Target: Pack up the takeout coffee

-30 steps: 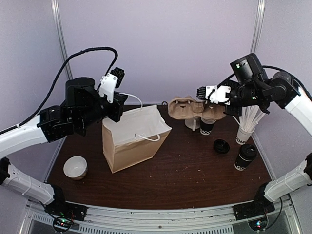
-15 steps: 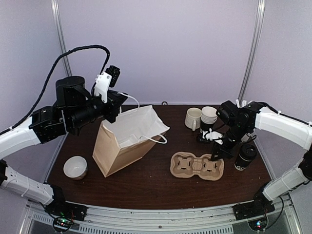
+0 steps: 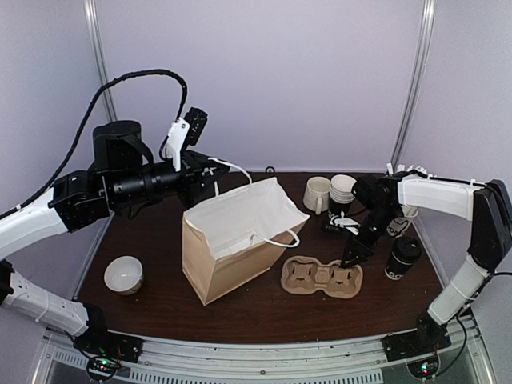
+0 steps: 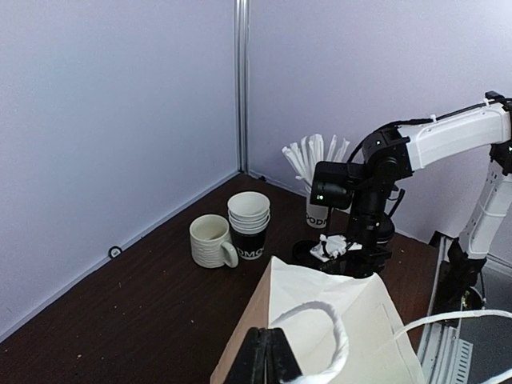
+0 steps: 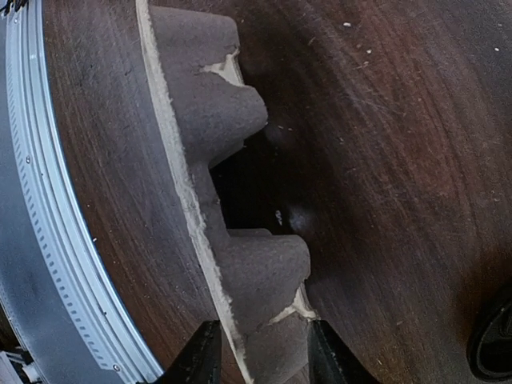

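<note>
The takeout coffee (image 3: 402, 258), a lidded cup with a black band, stands upright at the right of the table. Just left of it lies a brown pulp cup carrier (image 3: 320, 276) (image 5: 264, 272). My right gripper (image 3: 352, 254) (image 5: 260, 364) is open, with its fingers standing either side of the carrier's right end. The white-lined paper bag (image 3: 232, 256) (image 4: 336, 320) stands open at the middle of the table. Above the bag's back left corner, my left gripper (image 3: 210, 170) (image 4: 270, 360) is shut on the bag's white handle (image 4: 336, 340).
A white mug (image 3: 317, 192) and a stack of paper cups (image 3: 342, 190) stand at the back. A cup of white sticks (image 4: 318, 210) is behind the right arm, with a loose black lid (image 4: 306, 251) beside it. At the front left sits a small bowl (image 3: 124, 274).
The right arm brought the carrier from the back down onto the table front and its jaws opened off it. The left arm pulled the bag to the right by its handle.
</note>
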Controlling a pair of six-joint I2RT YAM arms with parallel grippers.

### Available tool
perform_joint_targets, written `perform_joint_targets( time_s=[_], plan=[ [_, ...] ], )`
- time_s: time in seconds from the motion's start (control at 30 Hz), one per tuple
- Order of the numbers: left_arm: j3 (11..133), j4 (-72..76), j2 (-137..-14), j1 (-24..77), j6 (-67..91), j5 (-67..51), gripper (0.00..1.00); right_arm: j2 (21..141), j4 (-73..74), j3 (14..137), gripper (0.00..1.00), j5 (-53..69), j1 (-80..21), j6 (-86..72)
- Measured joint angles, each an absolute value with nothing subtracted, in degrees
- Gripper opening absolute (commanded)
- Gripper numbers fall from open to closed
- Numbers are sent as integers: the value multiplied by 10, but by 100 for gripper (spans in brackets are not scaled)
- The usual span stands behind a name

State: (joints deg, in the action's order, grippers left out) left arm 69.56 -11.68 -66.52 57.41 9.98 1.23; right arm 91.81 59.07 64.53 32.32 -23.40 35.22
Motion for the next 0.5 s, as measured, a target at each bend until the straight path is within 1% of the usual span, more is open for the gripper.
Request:
perform_joint_targets(
  time_s=[0.07, 0.17, 0.3, 0.43, 0.5],
  plan=[
    [699, -117, -666, 574, 100, 3, 0, 907, 594, 650, 47, 322, -231, 354],
    [700, -120, -666, 566, 100, -5, 0, 863, 588, 655, 49, 302, -230, 356],
    [695, -121, -665, 535, 106, -15, 0, 813, 563, 662, 49, 246, -230, 355],
    [683, -122, -665, 504, 117, -36, 0, 813, 542, 672, 47, 222, -230, 359],
    [681, -124, -665, 487, 121, -62, 0, 812, 542, 672, 45, 225, -233, 368]
  ],
)
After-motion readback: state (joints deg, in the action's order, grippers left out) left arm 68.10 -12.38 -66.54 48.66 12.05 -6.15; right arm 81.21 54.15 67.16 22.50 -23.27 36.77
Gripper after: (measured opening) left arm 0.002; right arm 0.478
